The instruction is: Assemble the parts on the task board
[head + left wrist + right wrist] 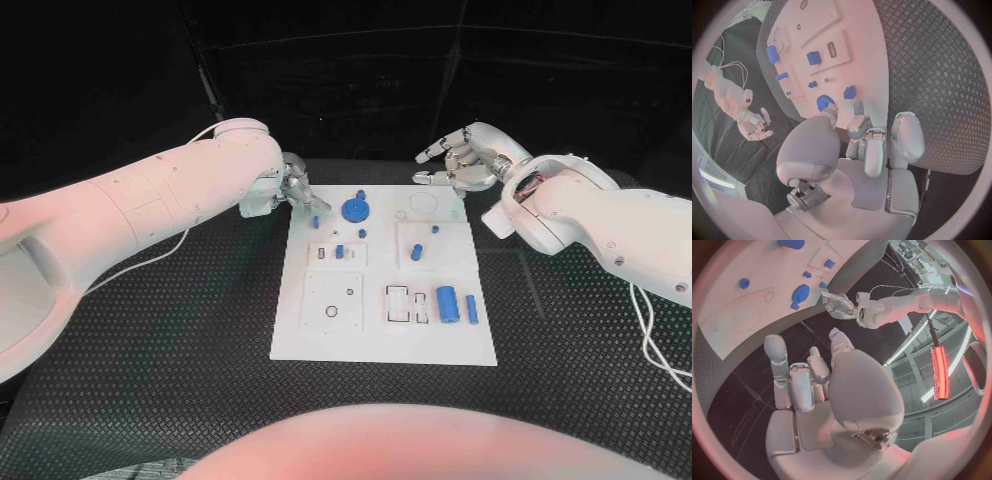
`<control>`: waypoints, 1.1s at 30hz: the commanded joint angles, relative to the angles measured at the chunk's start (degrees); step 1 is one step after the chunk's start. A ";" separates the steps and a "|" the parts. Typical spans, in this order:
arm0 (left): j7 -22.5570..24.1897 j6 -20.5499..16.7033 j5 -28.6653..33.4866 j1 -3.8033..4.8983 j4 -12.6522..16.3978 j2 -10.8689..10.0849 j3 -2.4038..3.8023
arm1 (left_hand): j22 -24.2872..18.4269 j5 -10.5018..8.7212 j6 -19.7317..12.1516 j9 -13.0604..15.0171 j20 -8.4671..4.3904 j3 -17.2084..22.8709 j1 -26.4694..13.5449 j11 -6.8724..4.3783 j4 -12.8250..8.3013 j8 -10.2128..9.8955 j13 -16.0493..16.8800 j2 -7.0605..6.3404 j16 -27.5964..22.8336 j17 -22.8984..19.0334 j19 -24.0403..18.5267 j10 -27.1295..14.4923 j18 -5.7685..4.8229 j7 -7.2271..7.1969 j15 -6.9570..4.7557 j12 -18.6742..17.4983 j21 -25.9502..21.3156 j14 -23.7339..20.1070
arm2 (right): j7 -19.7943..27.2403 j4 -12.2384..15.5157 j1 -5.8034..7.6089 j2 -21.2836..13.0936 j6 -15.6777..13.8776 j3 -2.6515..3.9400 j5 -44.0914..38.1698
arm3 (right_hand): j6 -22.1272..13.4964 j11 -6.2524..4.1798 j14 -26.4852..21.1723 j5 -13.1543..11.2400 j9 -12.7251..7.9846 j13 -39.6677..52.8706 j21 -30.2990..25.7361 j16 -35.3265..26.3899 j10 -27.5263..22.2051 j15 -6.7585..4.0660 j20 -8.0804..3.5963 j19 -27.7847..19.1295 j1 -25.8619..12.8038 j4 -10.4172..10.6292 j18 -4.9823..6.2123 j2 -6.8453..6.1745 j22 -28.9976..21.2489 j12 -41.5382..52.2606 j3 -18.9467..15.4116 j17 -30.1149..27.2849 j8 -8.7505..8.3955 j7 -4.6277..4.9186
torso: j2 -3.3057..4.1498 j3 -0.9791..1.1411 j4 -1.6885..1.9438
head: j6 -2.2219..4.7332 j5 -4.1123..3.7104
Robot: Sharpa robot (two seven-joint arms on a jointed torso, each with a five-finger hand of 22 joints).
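Note:
The white task board (332, 335) lies in the middle of the table. A round blue disc part (355, 210) sits near its far edge, with a small blue piece (316, 220) to its left. My left hand (296, 190) hovers at the board's far left corner, fingers apart and holding nothing. In the left wrist view its fingertips (857, 107) stop just short of the disc (822, 102) and a blue block (849, 92). My right hand (459, 160) is raised over the far right corner, fingers spread and empty. The right wrist view shows the disc (801, 291) beyond that hand.
More blue parts stand on the board: four small ones (340, 251) (417, 251) at mid-board and a cylinder (447, 300) with a thin pin (470, 308) nearer me. Black ribbed matting (159, 370) surrounds the board. A white cable (656, 340) trails at the right.

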 commanded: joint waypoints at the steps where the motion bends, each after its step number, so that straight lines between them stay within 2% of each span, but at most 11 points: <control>1: 0.14 2.13 0.18 0.01 -0.21 0.15 -0.01 | 0.06 0.26 0.47 -0.13 0.23 -0.33 0.77 0.13 -0.03 -0.36 0.04 0.14 0.18 15.09 0.16 -0.10 0.87 -0.15 0.23 0.14 0.11 6.04 | 0.47 0.11 0.10 -0.01 0.30 0.04 -0.11 | -0.44 0.09 2.67 0.14 -0.06 -0.06 -0.19 -0.29 -0.34 -0.30 -0.04 0.12 -0.38 0.09 1.12 0.15 -0.05 0.20 -0.30 0.65 0.38 0.03 | 0.03 0.00 0.03 | 0.00 0.01; 12: 0.15 3.33 0.23 -0.25 -0.70 0.51 -0.14 | 0.12 0.26 0.81 -0.45 0.21 -0.90 2.36 0.10 -0.18 -0.58 0.04 0.65 0.18 15.09 0.15 -0.12 0.87 -0.20 0.21 0.23 0.05 6.04 | 0.49 0.17 0.10 0.03 0.36 0.04 -0.11 | -0.44 0.08 2.65 0.34 -0.05 -0.06 -0.20 -0.35 -0.35 -0.30 -0.04 0.14 -0.33 0.10 1.12 0.24 -0.05 0.21 -0.30 0.59 0.41 0.03 | 0.02 -0.06 0.05 | 0.00 0.14; 18: 0.16 3.46 0.24 -0.39 -0.85 0.63 -0.16 | 0.21 0.27 0.94 -0.60 0.20 -1.11 3.19 0.08 -0.24 -0.69 0.11 0.93 0.18 15.09 0.18 -0.08 0.86 -0.21 0.20 0.32 0.06 6.04 | 0.47 0.17 0.10 0.04 0.44 0.04 -0.11 | -0.44 0.07 2.66 0.43 -0.05 -0.04 -0.21 -0.33 -0.33 -0.31 -0.04 0.15 -0.29 0.10 1.12 0.30 -0.05 0.24 -0.29 0.63 0.44 0.02 | 0.00 -0.01 0.01 | 0.00 0.14; 26: 0.00 3.52 0.25 -0.49 -0.89 0.81 -0.16 | 0.27 0.27 1.11 -0.87 0.19 -1.12 4.84 0.07 -0.38 -0.89 0.05 1.71 0.18 15.09 0.18 -0.12 0.86 -0.22 0.19 0.34 0.01 6.04 | 0.39 0.14 0.10 -0.03 0.51 0.04 -0.11 | -0.43 0.07 2.67 0.48 -0.05 -0.05 -0.20 -0.33 -0.34 -0.31 -0.05 0.17 -0.26 0.10 1.12 0.35 -0.03 0.23 -0.28 0.63 0.45 0.02 | 0.01 -0.03 0.03 | 0.00 0.11; 33: 0.19 3.05 0.87 -0.54 -0.91 1.01 -0.16 | 0.34 0.27 1.25 -1.15 0.19 -0.55 7.17 0.06 -0.78 -1.11 0.02 2.91 0.18 15.09 0.17 -0.14 0.87 -0.22 0.19 0.39 -0.05 6.04 | 0.39 0.10 0.10 0.01 0.52 0.04 -0.11 | -0.43 0.07 2.67 0.48 -0.05 -0.05 -0.20 -0.33 -0.34 -0.31 -0.05 0.17 -0.26 0.10 1.12 0.35 -0.03 0.23 -0.28 0.63 0.45 0.02 | -0.03 -0.03 0.06 | 0.00 0.06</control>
